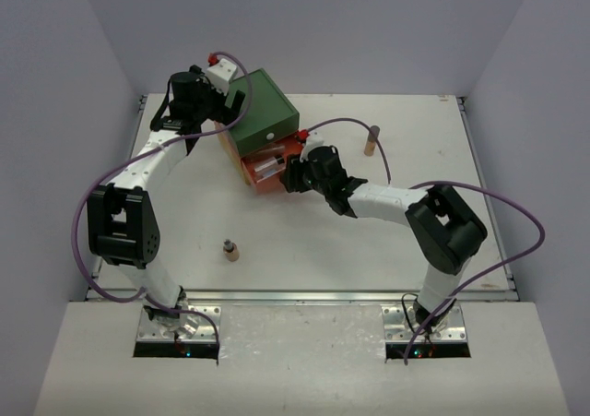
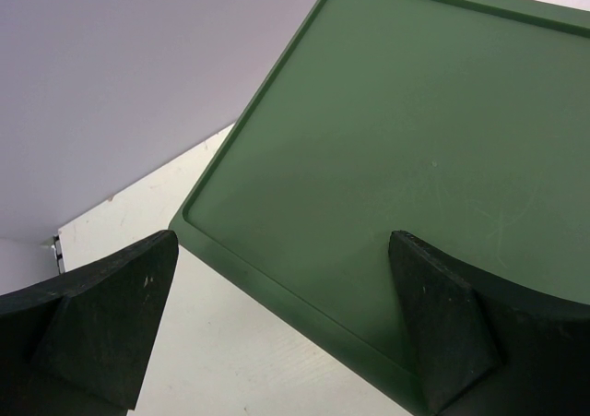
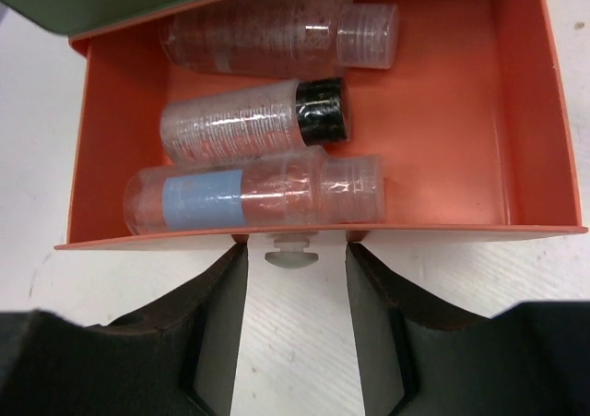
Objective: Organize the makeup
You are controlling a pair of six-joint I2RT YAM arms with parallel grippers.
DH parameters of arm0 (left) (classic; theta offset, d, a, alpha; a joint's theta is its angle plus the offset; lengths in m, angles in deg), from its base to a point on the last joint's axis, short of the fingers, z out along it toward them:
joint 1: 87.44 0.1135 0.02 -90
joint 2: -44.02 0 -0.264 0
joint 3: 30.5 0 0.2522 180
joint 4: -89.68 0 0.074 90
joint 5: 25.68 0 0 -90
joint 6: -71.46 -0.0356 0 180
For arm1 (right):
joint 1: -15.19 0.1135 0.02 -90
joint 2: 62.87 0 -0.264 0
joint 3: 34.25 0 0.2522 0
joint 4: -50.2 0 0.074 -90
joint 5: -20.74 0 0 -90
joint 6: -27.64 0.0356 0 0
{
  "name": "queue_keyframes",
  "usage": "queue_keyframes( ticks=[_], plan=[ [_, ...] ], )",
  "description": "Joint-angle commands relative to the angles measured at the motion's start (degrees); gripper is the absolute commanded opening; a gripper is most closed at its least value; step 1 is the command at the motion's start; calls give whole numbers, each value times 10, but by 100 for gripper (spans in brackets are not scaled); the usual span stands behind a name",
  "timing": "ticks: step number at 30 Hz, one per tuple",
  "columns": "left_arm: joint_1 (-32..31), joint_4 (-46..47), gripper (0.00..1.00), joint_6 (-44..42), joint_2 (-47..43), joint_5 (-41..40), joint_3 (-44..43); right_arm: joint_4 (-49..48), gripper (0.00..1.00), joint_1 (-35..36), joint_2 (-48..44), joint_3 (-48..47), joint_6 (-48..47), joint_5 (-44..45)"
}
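Lying in the orange drawer [image 3: 442,93]: a clear-capped bottle [image 3: 258,33], a black-capped bottle [image 3: 240,125] and a blue-label bottle [image 3: 230,199], all see-through, all on their sides, side by side with their caps pointing the same way.
Order in the drawer: the clear-capped bottle is farthest back, partly under the box's green top. The black-capped bottle is in the middle. The blue-label bottle lies against the front wall.
Orange drawer: it stands open, sticking out from under the green top [image 1: 263,112] of the drawer box [image 1: 277,130], towards the near side of the white table [image 1: 415,231].
Knob [image 3: 291,253]: small and pale, at the middle of the drawer front.
Right gripper [image 3: 293,273]: it sits at the drawer front, jaws partly spread. One finger stands on each side of the knob with a thin gap on both sides, so nothing is pinched.
Left gripper [image 2: 281,250]: it is spread wide with nothing between the fingers. One finger is above the green top, the other above the table beside the box's edge. Whether either touches cannot be told.
Tan bottle [image 1: 371,141]: upright on the table, to the right of the box and apart from it.
Small dark-capped bottle [image 1: 230,250]: upright on the table near the front left, well apart from the box.
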Motion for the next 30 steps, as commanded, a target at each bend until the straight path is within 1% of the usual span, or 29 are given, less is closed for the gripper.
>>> queue_keyframes(
  ticks=[1,4,6,13,23,30],
  plan=[
    [-3,-112,100,-24,41,1,20,-99,47,2,12,-22,23,24],
    [-2,-110,100,-23,44,6,19,-105,47,2,40,-54,25,28],
    [-3,-109,100,-22,45,7,19,-107,47,2,76,-83,28,35],
    [-2,-108,100,-29,45,6,26,-140,47,2,123,-138,38,61],
    [-3,-108,100,-33,44,9,30,-170,47,2,155,-153,47,94],
    [-2,-107,100,-38,39,4,35,-176,47,2,167,-156,59,96]
  ],
)
